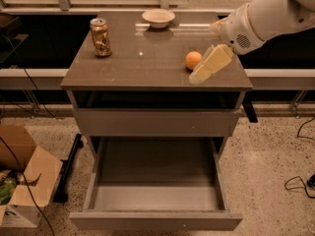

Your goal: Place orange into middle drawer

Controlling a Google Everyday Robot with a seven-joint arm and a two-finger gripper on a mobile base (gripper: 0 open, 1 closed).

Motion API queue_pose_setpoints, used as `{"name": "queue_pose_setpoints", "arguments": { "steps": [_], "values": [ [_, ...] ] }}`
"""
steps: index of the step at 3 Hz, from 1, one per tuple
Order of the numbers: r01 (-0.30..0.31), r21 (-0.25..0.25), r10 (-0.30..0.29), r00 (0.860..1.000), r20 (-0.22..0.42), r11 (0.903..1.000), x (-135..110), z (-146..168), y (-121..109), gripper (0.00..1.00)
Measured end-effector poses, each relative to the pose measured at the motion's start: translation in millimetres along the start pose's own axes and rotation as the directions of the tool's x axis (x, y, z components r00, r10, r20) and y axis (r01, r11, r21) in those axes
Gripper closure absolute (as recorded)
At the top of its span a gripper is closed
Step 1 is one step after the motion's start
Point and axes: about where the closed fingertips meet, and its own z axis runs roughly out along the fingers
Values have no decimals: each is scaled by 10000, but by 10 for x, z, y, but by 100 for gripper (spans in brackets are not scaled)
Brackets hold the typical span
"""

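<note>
While the white arm (268,14) reaches in over the cabinet's (138,70) right rear corner, the gripper (205,52) hangs low over the right side of the cabinet top. One long yellowish finger (212,64) slants down and forward, its tip just above the top's front-right area. The second finger shows only as a pale tip nearer the cabinet's back edge. Fingers spread, nothing between them. Orange (193,59) sits on the cabinet top, right of centre, just beside the long finger on its inner side; I cannot tell whether they touch. Orange not gripped. Middle drawer (156,220) is pulled fully out at the cabinet's front, floor bare, side walls thin. Above it a plain grey drawer front (156,122) is closed, and above that, under the top, is a dark open slot. Dented golden can (100,37) stands upright on the cabinet top's left side. White bowl (158,17) rests at the cabinet's rear centre. On the floor left of the cabinet lies an open cardboard box (24,181); right of the cabinet, a black cable (299,182) lies on the speckled floor.
</note>
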Motion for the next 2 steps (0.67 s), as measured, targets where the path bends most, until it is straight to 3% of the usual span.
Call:
{"name": "queue_pose_setpoints", "arguments": {
  "steps": [2],
  "values": [
    [-1180,378,1187,9928,-175,9923,262,389,-244,0]
  ]
}}
